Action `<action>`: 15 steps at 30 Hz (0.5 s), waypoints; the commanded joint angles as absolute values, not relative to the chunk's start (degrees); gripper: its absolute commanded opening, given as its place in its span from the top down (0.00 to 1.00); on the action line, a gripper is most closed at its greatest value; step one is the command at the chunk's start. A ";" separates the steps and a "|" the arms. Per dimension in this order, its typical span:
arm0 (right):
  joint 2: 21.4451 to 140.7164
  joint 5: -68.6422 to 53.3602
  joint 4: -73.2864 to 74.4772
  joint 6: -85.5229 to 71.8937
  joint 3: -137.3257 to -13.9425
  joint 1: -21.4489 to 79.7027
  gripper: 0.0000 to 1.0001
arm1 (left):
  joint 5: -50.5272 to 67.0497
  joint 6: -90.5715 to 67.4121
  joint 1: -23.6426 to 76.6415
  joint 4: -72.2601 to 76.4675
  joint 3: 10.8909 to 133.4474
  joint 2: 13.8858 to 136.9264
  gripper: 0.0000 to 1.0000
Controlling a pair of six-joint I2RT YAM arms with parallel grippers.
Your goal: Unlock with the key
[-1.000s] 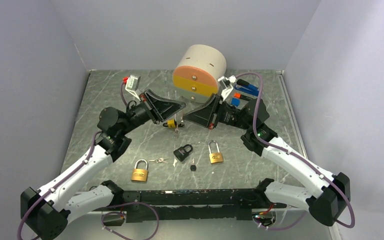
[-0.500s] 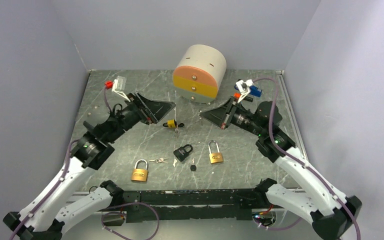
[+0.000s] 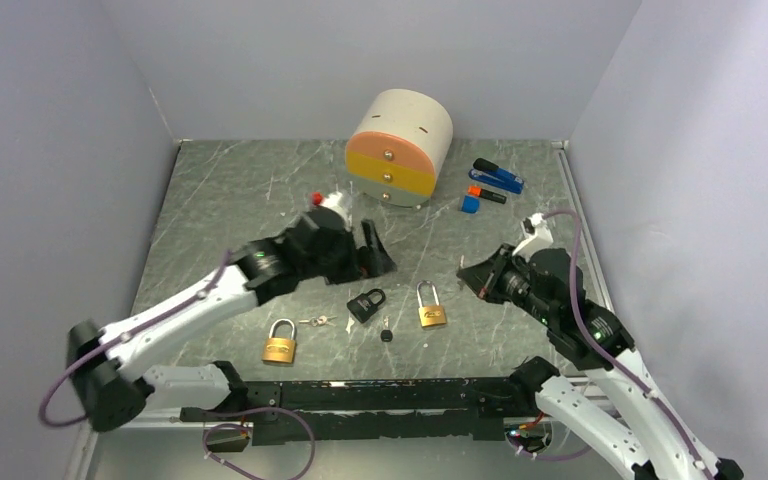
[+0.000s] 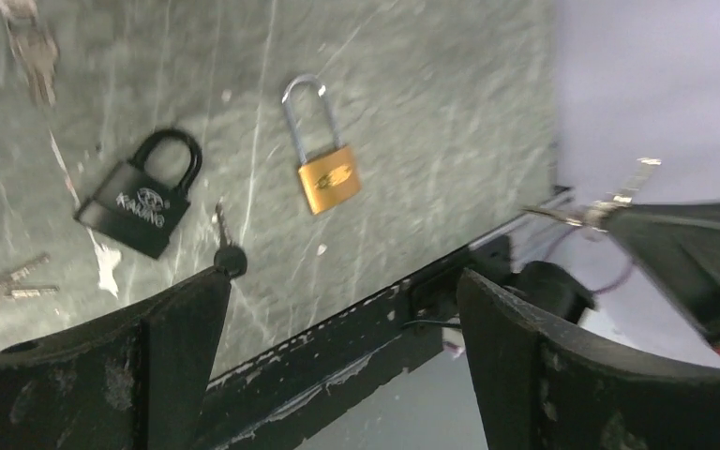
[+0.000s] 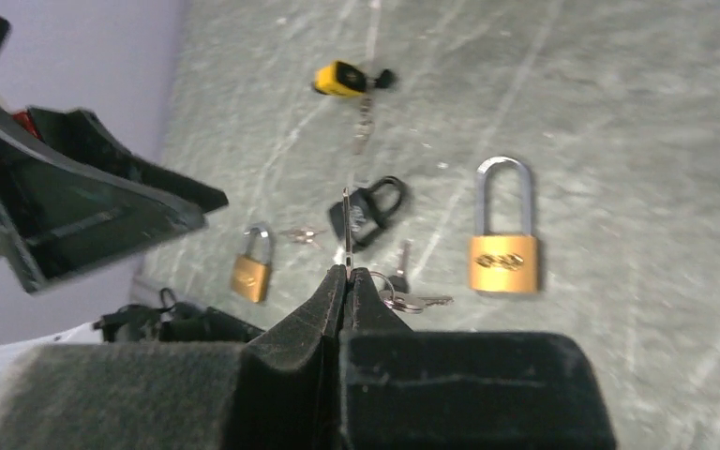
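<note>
Key (image 5: pixel 345 230) pinched in right gripper (image 5: pixel 342 281), pointing toward black padlock (image 5: pixel 367 212)

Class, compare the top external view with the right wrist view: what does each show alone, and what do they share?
Top external only: the round drawer unit and the blue stapler. Right wrist only: the small yellow padlock, hidden from above by the left gripper, and the key plainly pinched in the right fingers. Shared: the black padlock, the long-shackle brass padlock, the shorter brass padlock.
</note>
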State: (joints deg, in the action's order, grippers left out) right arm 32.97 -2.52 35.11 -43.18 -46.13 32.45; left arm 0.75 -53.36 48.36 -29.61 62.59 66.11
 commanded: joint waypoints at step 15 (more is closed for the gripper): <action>19.26 13.46 61.21 -49.87 -47.68 32.39 1.00 | -22.83 -80.66 69.07 -55.70 105.57 122.03 0.05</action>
State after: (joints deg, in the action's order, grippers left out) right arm 20.49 11.68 57.63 -50.15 -45.89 32.40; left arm -18.70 -75.77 68.79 -51.70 101.69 120.16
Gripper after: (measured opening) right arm 0.010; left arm 0.943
